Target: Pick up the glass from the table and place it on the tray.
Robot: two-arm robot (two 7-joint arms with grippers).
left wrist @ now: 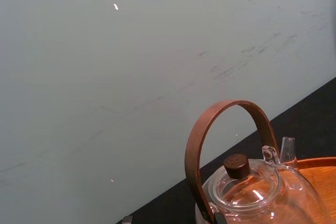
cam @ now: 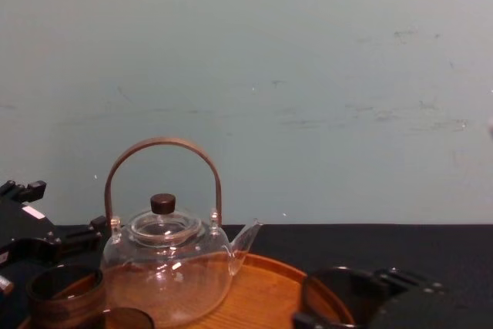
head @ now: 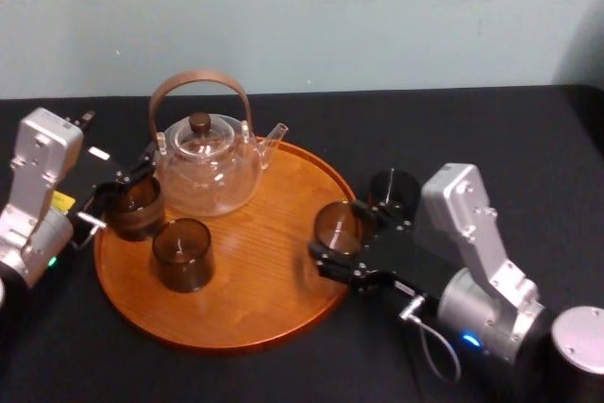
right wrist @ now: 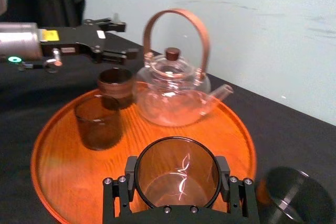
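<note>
A smoky glass (head: 338,226) (right wrist: 177,153) sits between the pads of my right gripper (head: 340,236) (right wrist: 177,176), which is shut on it over the right part of the round orange-brown tray (head: 255,299) (right wrist: 58,182). Whether the glass rests on the wood or hangs just above it I cannot tell. A second glass (head: 181,252) (right wrist: 98,120) stands on the tray's front left. A third glass (head: 132,207) (right wrist: 115,83) stands at the tray's left rim, with my left gripper (head: 118,193) (right wrist: 119,39) open behind and above it.
A clear glass teapot (head: 208,167) (left wrist: 252,192) (right wrist: 173,93) (cam: 166,267) with a brown hoop handle stands at the back of the tray. A dark glass (head: 394,191) (right wrist: 289,192) stands on the black table just right of the tray. A pale wall rises behind the table.
</note>
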